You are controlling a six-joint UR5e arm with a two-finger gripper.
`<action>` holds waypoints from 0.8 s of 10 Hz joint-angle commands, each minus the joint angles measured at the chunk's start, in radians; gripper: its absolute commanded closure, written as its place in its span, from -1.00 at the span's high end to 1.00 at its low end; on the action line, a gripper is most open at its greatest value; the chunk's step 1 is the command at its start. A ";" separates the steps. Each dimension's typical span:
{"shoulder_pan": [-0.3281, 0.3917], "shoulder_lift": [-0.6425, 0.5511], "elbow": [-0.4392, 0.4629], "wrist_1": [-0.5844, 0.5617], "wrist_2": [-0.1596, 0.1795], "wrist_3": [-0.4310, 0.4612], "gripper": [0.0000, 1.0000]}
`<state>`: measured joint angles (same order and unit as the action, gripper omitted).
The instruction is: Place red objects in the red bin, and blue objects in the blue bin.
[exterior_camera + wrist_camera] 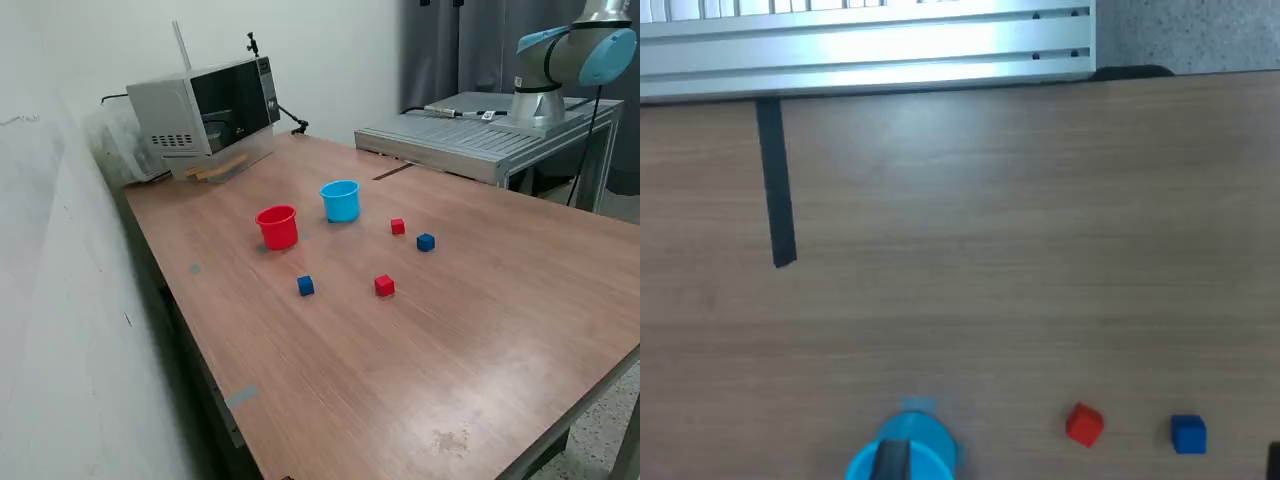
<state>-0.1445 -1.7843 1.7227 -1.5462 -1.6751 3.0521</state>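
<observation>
A red cup, the red bin (277,226), and a light blue cup, the blue bin (340,200), stand side by side mid-table. One red cube (398,227) and one blue cube (426,242) lie to the exterior view's right of the blue bin. Nearer the front lie another blue cube (305,286) and another red cube (384,286). The wrist view looks down from high up on the blue bin (925,440), a red cube (1084,424) and a blue cube (1188,434). Of my gripper (1082,472), only two dark fingertips (890,462) show, far apart and holding nothing.
A microwave (205,105) sits at the table's far corner by the wall. The arm's base (540,95) stands on a ribbed aluminium plate (470,135) at the back right. A black strip (775,180) lies on the wood near that plate.
</observation>
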 commanded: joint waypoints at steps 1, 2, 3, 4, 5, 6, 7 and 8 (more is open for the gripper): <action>0.002 -0.001 0.002 0.000 0.000 -0.003 1.00; 0.000 0.000 -0.002 0.000 0.000 -0.006 1.00; 0.000 0.000 0.000 0.000 0.002 -0.007 1.00; 0.000 0.000 0.000 0.000 0.002 -0.007 1.00; 0.000 0.000 -0.002 0.000 0.002 -0.001 1.00; 0.002 0.000 -0.002 0.000 0.002 -0.009 1.00; 0.000 0.000 -0.002 0.002 0.002 -0.010 1.00; 0.008 0.000 0.002 0.002 0.000 -0.013 1.00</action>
<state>-0.1426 -1.7842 1.7220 -1.5457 -1.6739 3.0445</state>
